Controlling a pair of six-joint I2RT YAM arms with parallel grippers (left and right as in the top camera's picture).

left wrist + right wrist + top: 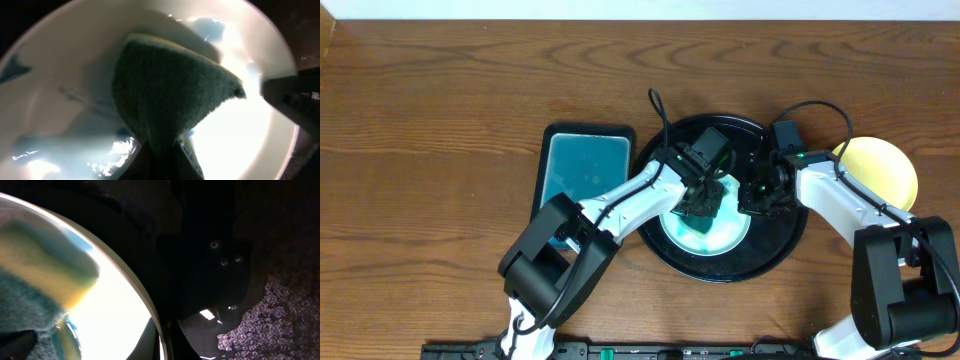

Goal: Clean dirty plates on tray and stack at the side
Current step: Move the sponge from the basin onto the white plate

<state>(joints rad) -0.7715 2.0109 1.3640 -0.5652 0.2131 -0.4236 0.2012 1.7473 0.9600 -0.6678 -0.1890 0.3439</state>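
Observation:
A pale mint-white plate lies on the round black tray. My left gripper is shut on a green and yellow sponge and presses it on the plate, which is wet with teal smears. My right gripper is shut on the plate's right rim, with one finger inside the rim and one outside. The plate and the sponge also show in the right wrist view. A yellow plate lies on the table to the right of the tray. A third plate is not in view.
A rectangular black-rimmed teal basin stands just left of the tray. Both arms cross over the tray. The wooden table stretches left of the basin, with its far edge at the top.

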